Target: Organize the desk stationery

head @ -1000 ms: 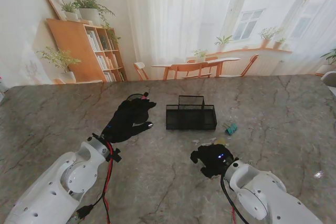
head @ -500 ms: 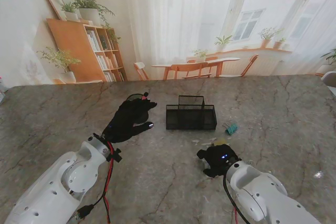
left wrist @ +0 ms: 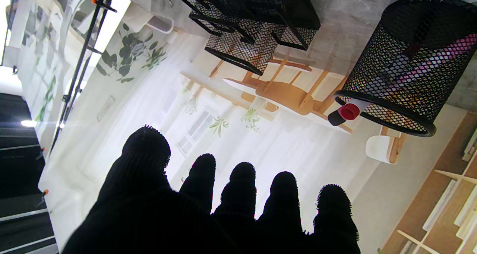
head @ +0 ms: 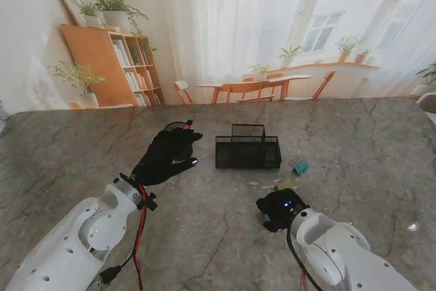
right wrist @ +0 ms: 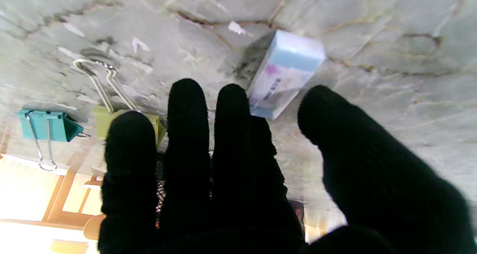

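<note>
left hand point(head: 168, 156): raised, fingers extended, holding nothing | right hand point(head: 278, 208): low, palm down, fingers partly curled

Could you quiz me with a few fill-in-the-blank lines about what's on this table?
1. The binder clip farthest from the eraser is colored ____.
2. The round mesh pen cup holds a marker with a ____ cap.
3. The rectangular desk organizer is made of black ____.
4. The right robot hand rests on the table with fingers partly curled, holding ____.

Missing words: teal; red; mesh; nothing
</note>
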You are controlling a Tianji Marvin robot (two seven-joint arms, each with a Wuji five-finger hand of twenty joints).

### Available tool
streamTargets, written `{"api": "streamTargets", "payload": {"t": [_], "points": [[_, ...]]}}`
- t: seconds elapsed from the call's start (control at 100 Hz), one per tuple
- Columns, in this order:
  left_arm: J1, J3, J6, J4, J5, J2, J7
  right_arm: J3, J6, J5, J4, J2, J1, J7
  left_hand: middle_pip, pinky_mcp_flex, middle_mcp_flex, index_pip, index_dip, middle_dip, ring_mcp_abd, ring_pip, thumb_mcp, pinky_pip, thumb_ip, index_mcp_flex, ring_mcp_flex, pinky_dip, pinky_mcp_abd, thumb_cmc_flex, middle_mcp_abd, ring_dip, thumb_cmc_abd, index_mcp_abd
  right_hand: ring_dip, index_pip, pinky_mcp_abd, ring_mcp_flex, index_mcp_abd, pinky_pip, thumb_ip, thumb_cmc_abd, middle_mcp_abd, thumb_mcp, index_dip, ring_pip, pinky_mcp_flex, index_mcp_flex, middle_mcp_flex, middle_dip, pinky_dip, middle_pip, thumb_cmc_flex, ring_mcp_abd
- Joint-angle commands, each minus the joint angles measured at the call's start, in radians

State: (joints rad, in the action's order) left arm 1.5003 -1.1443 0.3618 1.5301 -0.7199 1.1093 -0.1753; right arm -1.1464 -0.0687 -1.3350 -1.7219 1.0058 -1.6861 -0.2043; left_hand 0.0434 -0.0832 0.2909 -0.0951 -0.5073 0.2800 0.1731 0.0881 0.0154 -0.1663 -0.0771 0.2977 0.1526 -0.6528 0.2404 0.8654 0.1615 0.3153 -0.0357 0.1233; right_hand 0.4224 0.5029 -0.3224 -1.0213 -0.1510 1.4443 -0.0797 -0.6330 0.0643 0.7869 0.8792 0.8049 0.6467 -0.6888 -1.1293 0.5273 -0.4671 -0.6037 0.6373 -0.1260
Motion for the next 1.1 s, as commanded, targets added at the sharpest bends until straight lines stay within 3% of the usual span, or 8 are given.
{"api": "streamTargets", "payload": {"t": [0.0,0.14,0.25,0.38,0.55,0.82,0.95,1.09], "points": [[0.004,0.001,0.0,0.002,-0.002,0.003,-0.003,0.008,-0.008,-0.005,0.009,-0.005,-0.003,-0.028,0.002,-0.015,0.004,0.001,-0.004,0.007,-0.007,0.004,0.026,-0.015,0.12,0.015,0.02,-0.014,-0.024,0.027,0.002,-0.001,-0.053,-0.007,-0.016,0.025,0.007,-0.038,0.034,-0.005,-0.056,-0.056,-0.022,0.044,0.012,0.002,0.001,-0.048,-0.038,-0.004,0.017,-0.027,0.025,0.027],[0.004,0.001,0.001,0.002,-0.002,0.003,-0.003,0.007,-0.007,-0.009,-0.001,-0.005,-0.006,-0.045,0.003,-0.015,0.006,0.001,-0.005,0.008,-0.005,0.006,0.026,-0.016,0.12,0.017,0.023,-0.014,-0.023,0.03,0.002,0.0,-0.053,-0.006,-0.02,0.067,0.011,-0.043,0.051,-0.037,-0.103,-0.149,-0.051,0.099,0.024,0.001,-0.029,-0.049,-0.052,-0.009,0.032,-0.042,0.052,0.058],[0.003,0.001,0.001,0.0,-0.005,0.004,-0.008,0.003,-0.026,-0.013,-0.014,-0.007,-0.011,-0.078,0.003,-0.014,0.007,0.001,-0.005,0.008,-0.006,0.006,0.026,-0.018,0.12,0.016,0.023,-0.015,-0.024,0.03,0.003,0.0,-0.052,-0.006,-0.017,0.071,0.007,0.0,0.087,-0.063,-0.11,-0.159,-0.053,0.115,0.047,-0.014,-0.095,-0.009,-0.012,0.007,0.034,-0.054,0.039,0.051],[0.005,-0.001,0.003,-0.001,-0.007,0.004,-0.01,-0.003,-0.04,-0.019,-0.017,-0.008,-0.014,-0.079,0.003,-0.014,0.008,0.0,-0.005,0.008,-0.007,0.007,0.027,-0.02,0.12,0.017,0.026,-0.015,-0.023,0.028,0.0,0.001,-0.053,-0.007,-0.007,0.108,0.023,-0.019,0.109,-0.056,-0.126,-0.204,-0.088,0.128,0.069,-0.001,-0.072,-0.016,-0.035,0.024,0.027,-0.081,0.088,0.081],[0.007,-0.003,0.005,-0.001,-0.009,0.004,-0.013,0.003,-0.065,-0.015,0.004,-0.009,-0.002,-0.029,0.003,-0.014,0.008,0.0,-0.005,0.008,-0.007,0.007,0.026,-0.021,0.12,0.018,0.026,-0.013,-0.023,0.03,0.002,0.001,-0.053,-0.006,-0.02,0.349,0.037,-0.064,0.157,-0.047,-0.139,-0.229,-0.107,0.169,-0.031,0.024,-0.027,-0.021,-0.075,0.009,0.035,-0.111,0.099,0.117],[0.012,-0.009,0.007,0.002,-0.017,0.004,-0.022,0.042,-0.093,0.026,0.045,-0.008,0.053,0.026,0.004,-0.014,0.01,-0.001,-0.006,0.009,-0.009,0.007,0.025,-0.023,0.12,0.019,0.029,-0.012,-0.024,0.031,0.002,0.002,-0.055,-0.005,-0.032,0.554,0.014,-0.037,0.281,-0.057,-0.105,-0.239,-0.092,0.221,-0.078,0.039,-0.043,-0.018,-0.034,0.093,0.044,-0.146,0.105,0.097],[0.016,-0.013,0.008,0.004,-0.02,0.005,-0.028,0.065,-0.082,0.047,0.065,-0.007,0.074,0.037,0.004,-0.014,0.011,-0.001,-0.006,0.009,-0.009,0.008,0.026,-0.024,0.12,0.021,0.032,-0.012,-0.025,0.029,0.002,0.003,-0.055,-0.005,-0.023,0.604,-0.001,-0.035,0.278,-0.046,-0.074,-0.276,-0.078,0.293,-0.08,0.079,-0.028,-0.021,-0.02,0.173,0.037,-0.166,0.091,0.084],[0.019,-0.016,0.007,0.006,-0.022,0.005,-0.033,0.08,-0.075,0.081,0.086,-0.005,0.089,0.046,0.004,-0.013,0.012,-0.001,-0.007,0.01,-0.01,0.008,0.026,-0.027,0.12,0.022,0.033,-0.012,-0.026,0.028,0.003,0.003,-0.056,-0.006,-0.014,0.655,-0.009,-0.041,0.265,-0.025,-0.036,-0.35,-0.081,0.448,-0.022,0.154,0.01,-0.015,0.004,0.275,0.033,-0.232,0.061,0.074]]}}
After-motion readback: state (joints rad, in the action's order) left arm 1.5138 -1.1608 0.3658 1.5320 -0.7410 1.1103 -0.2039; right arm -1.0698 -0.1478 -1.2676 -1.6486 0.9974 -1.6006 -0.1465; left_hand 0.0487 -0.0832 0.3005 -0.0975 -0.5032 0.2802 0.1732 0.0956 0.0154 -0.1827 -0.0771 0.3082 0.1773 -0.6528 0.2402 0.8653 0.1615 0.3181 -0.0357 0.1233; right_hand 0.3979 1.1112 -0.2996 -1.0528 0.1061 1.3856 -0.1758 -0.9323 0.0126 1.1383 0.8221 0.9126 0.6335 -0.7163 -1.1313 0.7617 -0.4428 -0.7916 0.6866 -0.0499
